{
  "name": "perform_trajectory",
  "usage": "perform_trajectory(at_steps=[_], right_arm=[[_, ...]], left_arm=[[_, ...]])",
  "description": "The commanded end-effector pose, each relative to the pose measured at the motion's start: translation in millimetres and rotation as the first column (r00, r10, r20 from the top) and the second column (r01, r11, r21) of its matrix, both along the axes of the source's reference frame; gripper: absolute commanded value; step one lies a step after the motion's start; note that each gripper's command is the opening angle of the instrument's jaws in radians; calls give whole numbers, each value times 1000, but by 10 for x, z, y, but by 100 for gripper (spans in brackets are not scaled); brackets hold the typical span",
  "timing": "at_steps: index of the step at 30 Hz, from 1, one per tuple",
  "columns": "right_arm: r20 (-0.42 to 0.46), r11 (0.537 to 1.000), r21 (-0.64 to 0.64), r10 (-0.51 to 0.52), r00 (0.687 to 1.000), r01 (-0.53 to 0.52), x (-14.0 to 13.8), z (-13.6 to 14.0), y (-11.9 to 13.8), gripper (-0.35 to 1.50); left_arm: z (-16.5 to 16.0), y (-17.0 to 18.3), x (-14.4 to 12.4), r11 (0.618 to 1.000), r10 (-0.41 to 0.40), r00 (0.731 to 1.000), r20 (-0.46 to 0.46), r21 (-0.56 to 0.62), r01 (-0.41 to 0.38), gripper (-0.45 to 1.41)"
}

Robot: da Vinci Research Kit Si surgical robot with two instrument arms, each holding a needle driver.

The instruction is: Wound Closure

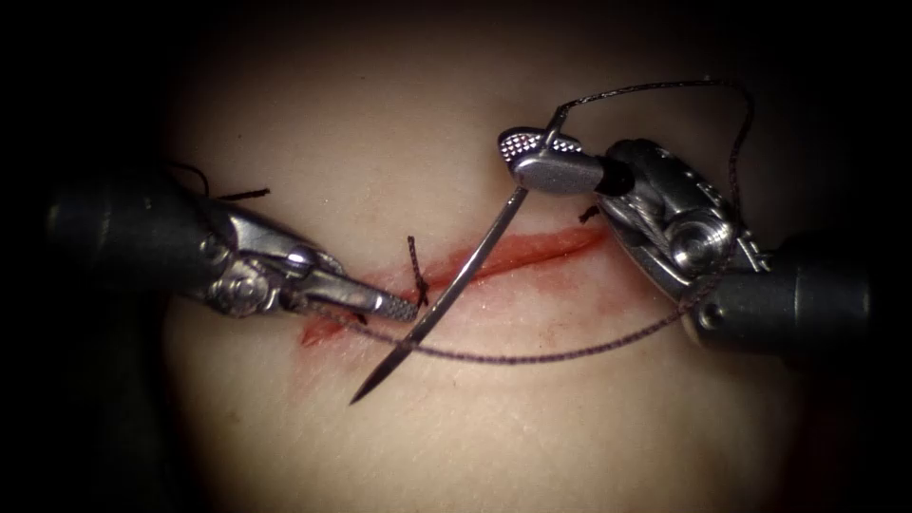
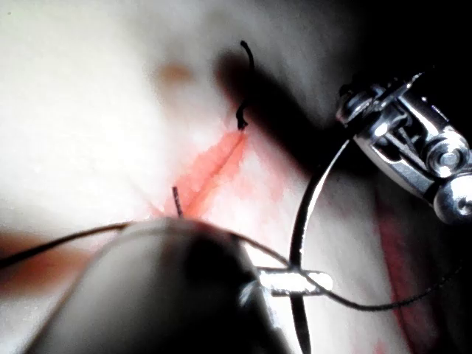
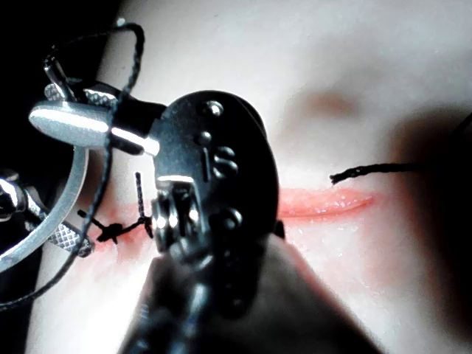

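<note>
Needle: held near its thread end by the clamped right tool, clear of the tissue. Left tool: jaws closed, nothing seen held. A firm, square grip is judged essential.

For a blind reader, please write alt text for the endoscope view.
The right tool holds the curved needle near its thread end, above the tissue, crossing the red cut. The left tool is shut at the needle, thread trailing.

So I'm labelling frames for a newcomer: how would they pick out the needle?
Find the red cut across the tissue. The needle is the bare curved steel sliver crossing it, swaged end in the right pincer, point free; unlike the thread, it is rigid and shiny.
</note>
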State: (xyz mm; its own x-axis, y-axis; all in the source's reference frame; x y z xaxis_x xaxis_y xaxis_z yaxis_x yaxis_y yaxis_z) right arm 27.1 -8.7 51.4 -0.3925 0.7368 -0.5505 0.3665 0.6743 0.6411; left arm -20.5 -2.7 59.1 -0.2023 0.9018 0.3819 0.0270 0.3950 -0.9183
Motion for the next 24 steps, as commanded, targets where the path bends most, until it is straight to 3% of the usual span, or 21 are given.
perform_trajectory(at_steps=[1,3,4,9,24], right_arm=[[-15,1000,-26,-5,1000,5,8,-1,4,-35],[-32,999,-50,-6,999,4,9,-4,6,-35],[-35,998,-60,-3,999,1,10,-5,6,-35],[-57,995,-100,-31,998,25,15,-8,3,-35],[-67,993,-110,-56,996,49,24,-16,-5,-35]], left_arm=[[3,0,-4,999,10,1000,-4,35,-10,89],[2,-1,-4,997,24,1000,-6,71,-23,76],[1,-3,-5,997,32,999,-7,76,-31,61],[-1,-7,-9,992,70,997,-36,112,-65,39],[0,-7,-21,988,112,993,-33,110,-108,36]])
